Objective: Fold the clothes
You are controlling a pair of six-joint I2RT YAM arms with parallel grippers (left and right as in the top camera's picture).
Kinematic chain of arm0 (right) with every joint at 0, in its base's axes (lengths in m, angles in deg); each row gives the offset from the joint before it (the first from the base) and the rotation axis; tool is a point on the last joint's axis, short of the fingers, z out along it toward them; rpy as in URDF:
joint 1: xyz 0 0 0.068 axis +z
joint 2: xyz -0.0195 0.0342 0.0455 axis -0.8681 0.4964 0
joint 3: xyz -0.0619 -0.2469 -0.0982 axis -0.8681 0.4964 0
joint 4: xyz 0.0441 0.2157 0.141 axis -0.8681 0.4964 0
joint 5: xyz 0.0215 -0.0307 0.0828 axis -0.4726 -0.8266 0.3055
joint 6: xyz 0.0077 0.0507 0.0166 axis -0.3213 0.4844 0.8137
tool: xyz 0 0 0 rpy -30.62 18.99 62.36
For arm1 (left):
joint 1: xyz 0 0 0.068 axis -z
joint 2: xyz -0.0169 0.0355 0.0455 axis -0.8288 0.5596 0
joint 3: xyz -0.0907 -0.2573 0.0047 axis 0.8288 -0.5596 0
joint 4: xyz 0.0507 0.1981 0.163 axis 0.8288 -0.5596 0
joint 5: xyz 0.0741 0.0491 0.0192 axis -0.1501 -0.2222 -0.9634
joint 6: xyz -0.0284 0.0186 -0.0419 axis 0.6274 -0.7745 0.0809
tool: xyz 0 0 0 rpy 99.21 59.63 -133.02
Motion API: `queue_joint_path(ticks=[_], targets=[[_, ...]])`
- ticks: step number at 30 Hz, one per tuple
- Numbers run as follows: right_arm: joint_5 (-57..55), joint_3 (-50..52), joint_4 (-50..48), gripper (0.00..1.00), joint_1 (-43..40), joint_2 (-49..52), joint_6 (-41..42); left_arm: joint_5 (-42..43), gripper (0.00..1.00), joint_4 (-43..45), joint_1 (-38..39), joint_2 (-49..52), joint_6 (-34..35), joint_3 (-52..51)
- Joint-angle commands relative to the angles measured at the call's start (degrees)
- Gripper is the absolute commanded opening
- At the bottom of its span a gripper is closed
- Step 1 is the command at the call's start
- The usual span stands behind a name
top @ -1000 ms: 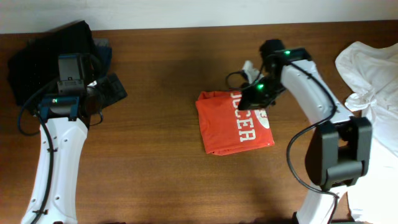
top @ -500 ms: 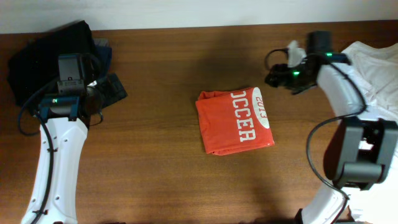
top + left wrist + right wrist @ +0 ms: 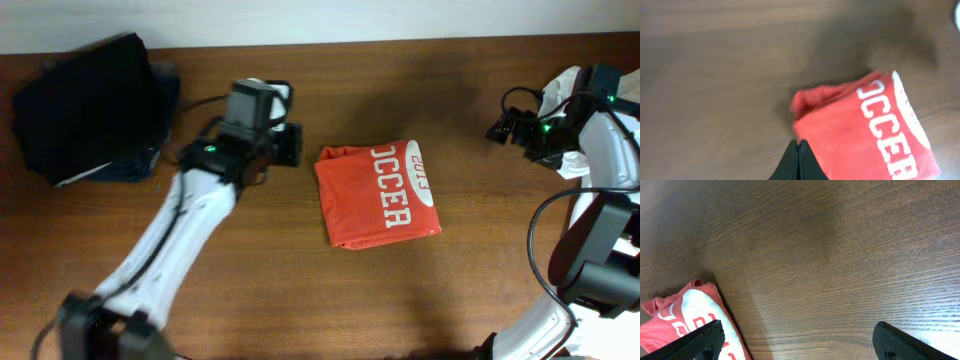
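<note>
Left gripper (image 3: 798, 154), closed, sits beside the red-orange T-shirt (image 3: 378, 197), folded into a rectangle with white lettering up.

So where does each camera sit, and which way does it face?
Overhead: above the table, looking straight down; red-orange T-shirt between left gripper and right gripper.
Left wrist: looks down past its shut fingers at the T-shirt's corner.
Right wrist: looks down between its open fingers at the table, T-shirt lower left.
Shared: all show the T-shirt.

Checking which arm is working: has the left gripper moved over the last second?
Yes. The left gripper has swung right, away from the dark clothes pile, and now sits just left of the folded orange T-shirt.
</note>
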Motion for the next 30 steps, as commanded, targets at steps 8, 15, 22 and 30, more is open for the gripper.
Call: queue_joint_path(ticks=[8,15,22,30], targets=[[-0.1,-0.7,0.1,0.98,0.0,-1.9,0.4,-0.2,0.01,31.2,10.7,28.9,-6.6,0.2],[-0.1,-0.7,0.1,0.98,0.0,-1.9,0.4,-1.0,0.01,21.0,11.7,30.8,-6.4,0.2],[-0.1,-0.7,0.1,0.98,0.0,-1.9,0.4,-1.3,0.01,8.3,11.7,28.6,2.3,0.2],[-0.1,-0.7,0.1,0.98,0.0,-1.9,0.4,-11.2,0.01,-1.9,11.6,13.7,1.9,0.8]])
